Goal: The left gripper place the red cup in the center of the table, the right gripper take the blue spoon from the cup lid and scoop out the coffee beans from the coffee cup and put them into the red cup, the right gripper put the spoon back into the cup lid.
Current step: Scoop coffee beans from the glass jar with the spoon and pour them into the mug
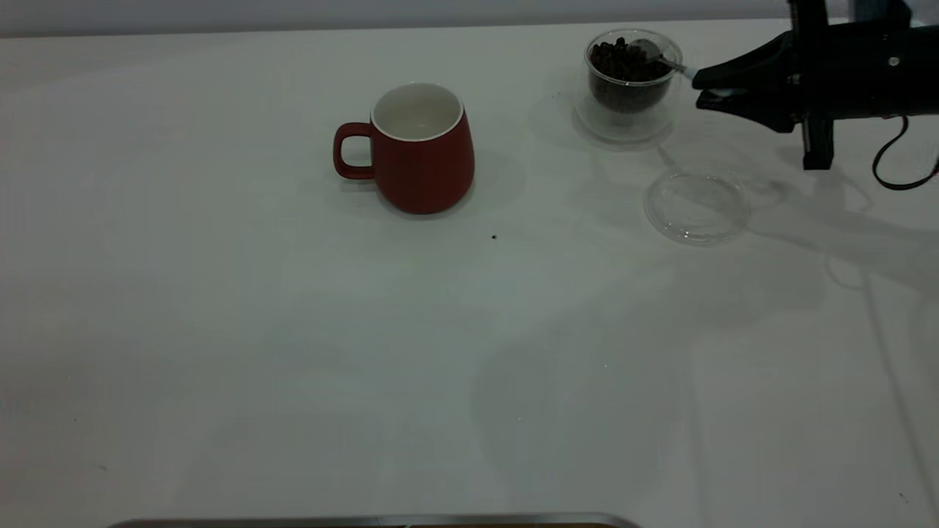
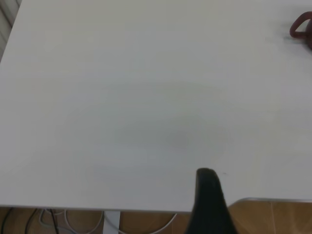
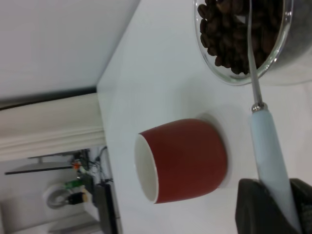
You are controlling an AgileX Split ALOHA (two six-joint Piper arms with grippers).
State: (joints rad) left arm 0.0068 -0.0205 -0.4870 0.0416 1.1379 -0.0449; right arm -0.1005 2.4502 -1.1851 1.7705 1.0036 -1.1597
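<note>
Right hand (image 1: 706,89) clamps the light, slim spoon (image 3: 270,161) by its handle end, bowl dipped among loose beans (image 1: 623,62), which could spill easily.

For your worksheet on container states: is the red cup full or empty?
Empty. The red cup stands upright, its white inside bare, while the spoon in the right gripper reaches the coffee beans.

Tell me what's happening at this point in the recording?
The right gripper holds the blue spoon by its handle, with the bowl dipped into the coffee beans in the clear coffee cup. The red cup stands upright and looks empty near the middle of the table. The clear cup lid lies empty beside the coffee cup. The left gripper is back at the table's edge, away from everything.
</note>
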